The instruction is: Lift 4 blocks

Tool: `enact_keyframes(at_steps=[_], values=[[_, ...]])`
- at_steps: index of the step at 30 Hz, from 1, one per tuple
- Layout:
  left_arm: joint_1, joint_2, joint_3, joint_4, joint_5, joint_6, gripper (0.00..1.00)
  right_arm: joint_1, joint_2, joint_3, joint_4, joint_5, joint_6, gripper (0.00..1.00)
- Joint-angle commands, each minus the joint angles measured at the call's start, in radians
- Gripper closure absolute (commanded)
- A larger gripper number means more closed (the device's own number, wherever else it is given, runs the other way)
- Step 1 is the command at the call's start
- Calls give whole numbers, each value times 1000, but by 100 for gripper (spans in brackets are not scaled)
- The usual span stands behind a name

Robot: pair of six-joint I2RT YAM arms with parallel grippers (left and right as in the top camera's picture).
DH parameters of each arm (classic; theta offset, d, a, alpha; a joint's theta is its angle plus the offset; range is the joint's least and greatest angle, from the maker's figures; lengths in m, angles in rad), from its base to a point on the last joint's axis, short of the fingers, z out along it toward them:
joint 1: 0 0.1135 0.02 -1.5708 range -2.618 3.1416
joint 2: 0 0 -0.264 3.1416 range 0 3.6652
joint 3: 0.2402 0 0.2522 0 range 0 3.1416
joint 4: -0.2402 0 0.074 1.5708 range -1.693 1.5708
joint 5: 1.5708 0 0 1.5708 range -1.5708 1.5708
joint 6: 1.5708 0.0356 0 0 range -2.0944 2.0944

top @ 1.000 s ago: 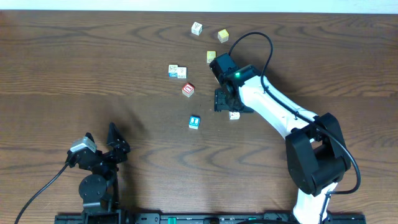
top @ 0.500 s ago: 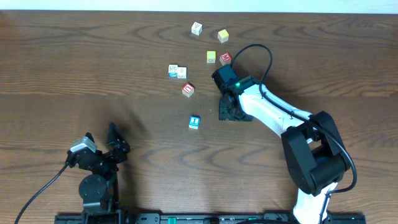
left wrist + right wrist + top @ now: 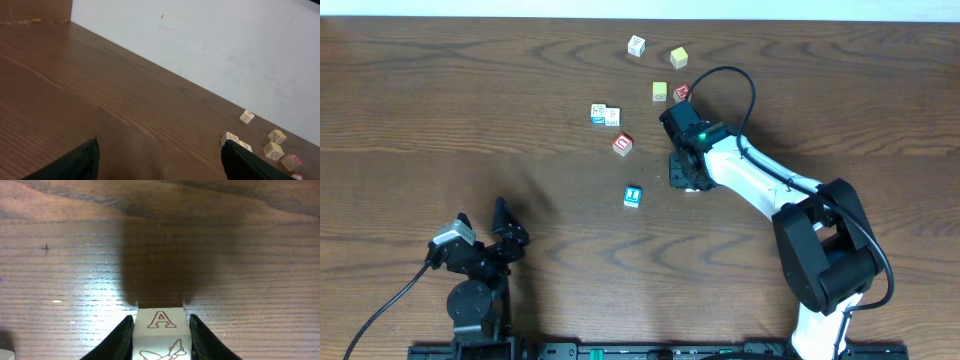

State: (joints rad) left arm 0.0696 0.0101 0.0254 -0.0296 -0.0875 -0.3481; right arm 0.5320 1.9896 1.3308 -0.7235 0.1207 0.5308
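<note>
My right gripper point(image 3: 161, 319) is shut on a white-faced block point(image 3: 161, 328) with a red outlined A and an airplane drawing; both fingers press its sides. Overhead, the right gripper point(image 3: 684, 176) hides that block. A red-faced block point(image 3: 623, 144) and a blue-faced block point(image 3: 632, 196) lie to its left. Another red-faced block point(image 3: 681, 93) sits just beyond the arm. My left gripper point(image 3: 480, 240) is open near the front left, far from every block, nothing between its fingers point(image 3: 85, 160).
Two yellow cubes point(image 3: 678, 57) point(image 3: 659, 91) and a white cube point(image 3: 636, 45) lie at the back. A pair of white cubes point(image 3: 605, 115) sits left of centre. The right arm's cable point(image 3: 745, 75) loops over the table.
My right gripper came down over the white A block and closed on it. The left arm and the other blocks stayed put.
</note>
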Motion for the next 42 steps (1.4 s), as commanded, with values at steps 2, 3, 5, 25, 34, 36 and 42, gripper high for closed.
enact_keyframes(at_steps=[2, 3, 5, 25, 34, 36, 42], values=[[-4, -5, -21, -37, -9, -8, 21, 5, 7, -4, -2, 2, -8, 74], [-4, -5, -21, -37, -9, -8, 21, 5, 7, -4, -9, 2, -8, 76], [-4, -5, -21, -37, -10, -8, 22, 5, 7, -4, -30, 2, -4, 83], [-4, -5, -21, -37, -9, -8, 22, 41, -131, -4, -141, -84, 48, 96], [-4, -5, -21, -37, -9, -8, 21, 203, -136, -13, -135, -2, 125, 96], [-4, -5, -21, -37, -9, -8, 21, 235, -136, -19, -129, 25, 140, 95], [-4, -5, -21, -37, -10, -8, 21, 273, -136, -71, -89, 96, 195, 93]])
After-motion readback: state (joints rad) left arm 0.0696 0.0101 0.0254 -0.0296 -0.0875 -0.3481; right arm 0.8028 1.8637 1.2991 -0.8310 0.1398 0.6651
